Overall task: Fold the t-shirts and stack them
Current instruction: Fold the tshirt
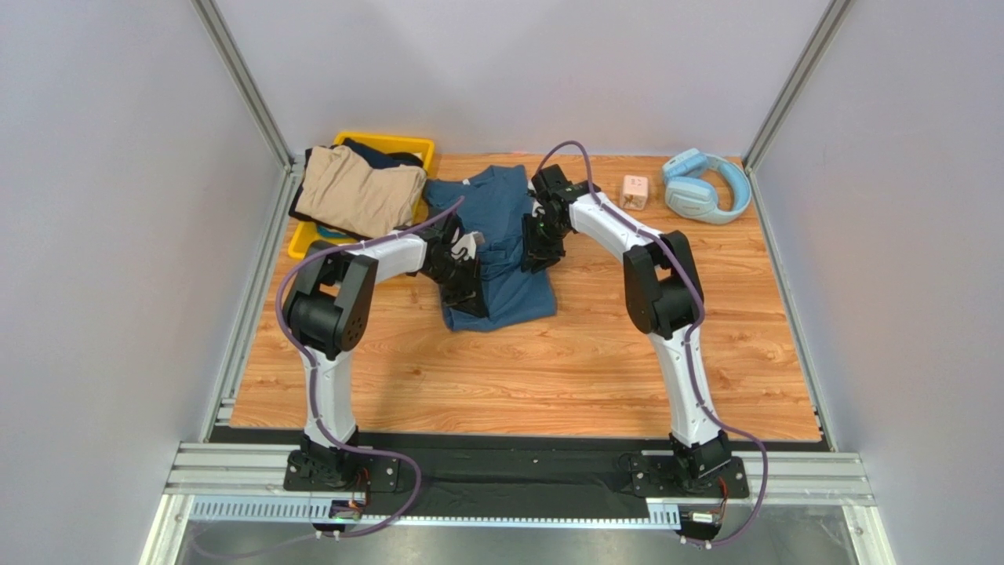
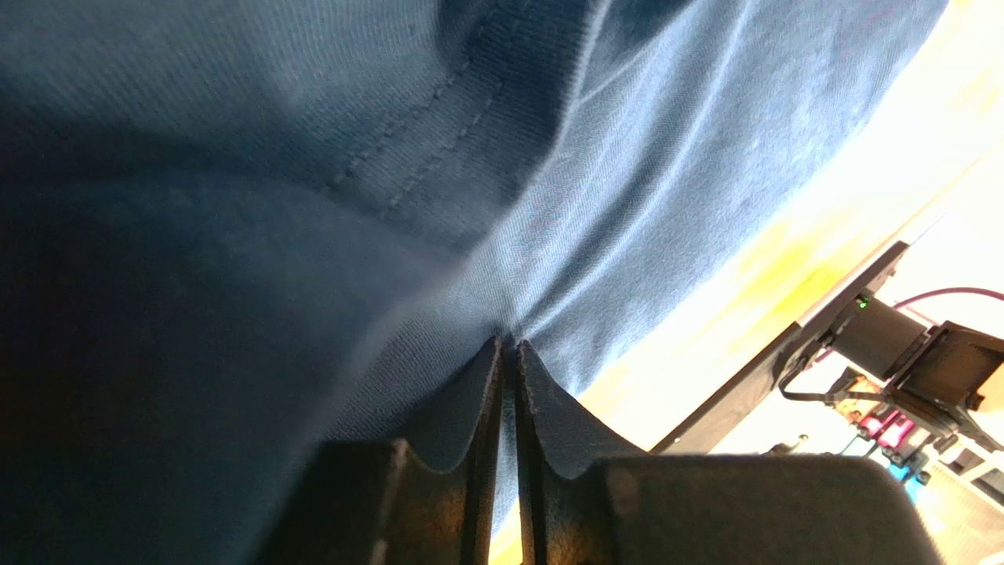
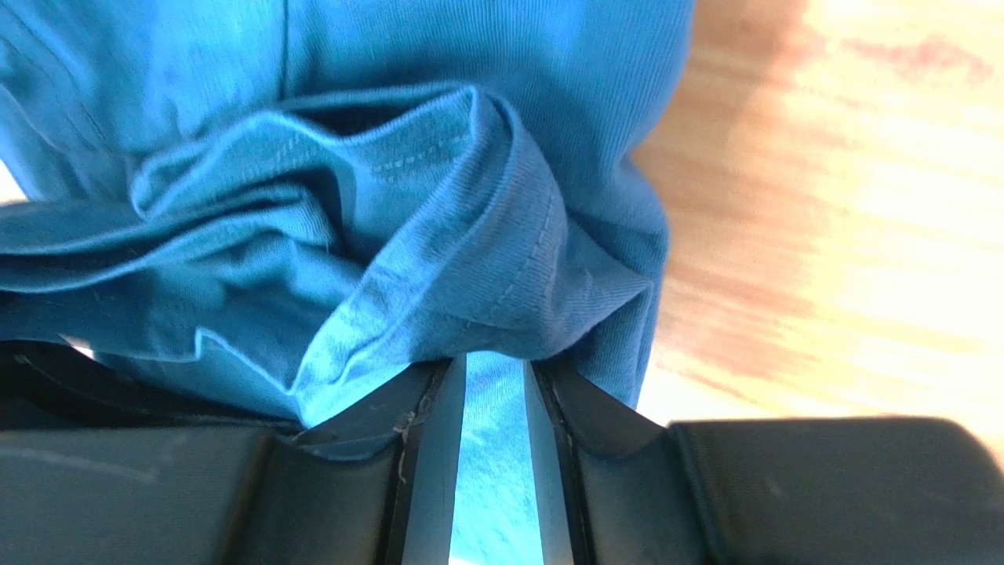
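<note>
On the wooden tabletop (image 1: 589, 365) we judge the folding only partly done: left pincer (image 2: 509, 344) clamps the soft teal-blue cloth t-shirt (image 1: 504, 297) and right pincer is part open at it, while the bunched tan shirt (image 1: 360, 188) waits.

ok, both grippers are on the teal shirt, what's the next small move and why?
Probably raise both together a little. The left gripper is pinched shut on the teal t-shirt, the right gripper is part open at a bunched edge, and the rest lies on the table; lifting evenly should free the cloth to fold over.
</note>
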Robot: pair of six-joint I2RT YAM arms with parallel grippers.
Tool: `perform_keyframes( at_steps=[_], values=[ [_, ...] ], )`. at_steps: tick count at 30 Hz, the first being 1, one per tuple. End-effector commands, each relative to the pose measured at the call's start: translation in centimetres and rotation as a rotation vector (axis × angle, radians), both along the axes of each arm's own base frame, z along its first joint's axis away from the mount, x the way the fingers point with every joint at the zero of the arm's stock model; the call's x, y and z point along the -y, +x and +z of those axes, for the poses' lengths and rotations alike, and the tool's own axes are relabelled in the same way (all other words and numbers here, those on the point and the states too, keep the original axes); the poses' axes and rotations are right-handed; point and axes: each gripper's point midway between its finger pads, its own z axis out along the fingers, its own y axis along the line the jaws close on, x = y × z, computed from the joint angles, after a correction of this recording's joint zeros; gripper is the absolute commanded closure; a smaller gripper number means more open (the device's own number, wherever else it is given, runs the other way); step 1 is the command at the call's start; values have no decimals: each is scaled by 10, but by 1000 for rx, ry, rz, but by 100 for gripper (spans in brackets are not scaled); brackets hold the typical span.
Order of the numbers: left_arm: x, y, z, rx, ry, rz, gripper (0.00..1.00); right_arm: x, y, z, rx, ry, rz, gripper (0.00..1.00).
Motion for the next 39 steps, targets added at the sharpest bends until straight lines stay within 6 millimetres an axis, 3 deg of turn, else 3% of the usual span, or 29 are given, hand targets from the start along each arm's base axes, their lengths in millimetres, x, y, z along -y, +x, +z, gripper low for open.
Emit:
perform_keyframes(
  at_steps=[1,13,18,27,30,34,39],
  values=[
    [-26,-33,-17,-73,121,-38,85,11,40,-8,93,-27,-65,69],
    [-33,-42,-17,-89,143,-66,86,-5,67,16,126,71,-109,68],
    [-34,-41,-13,-73,148,-61,86,3,65,6,87,56,-124,68],
    [-34,-24,46,90,133,-27,77,20,35,-15,-2,0,-126,69],
    [-40,-10,64,158,166,3,76,25,30,-14,-9,-15,-128,69],
    [-37,22,82,233,164,40,73,30,30,9,17,0,-126,69],
    [-26,56,63,214,170,29,74,34,29,14,13,9,-119,68]
  ],
)
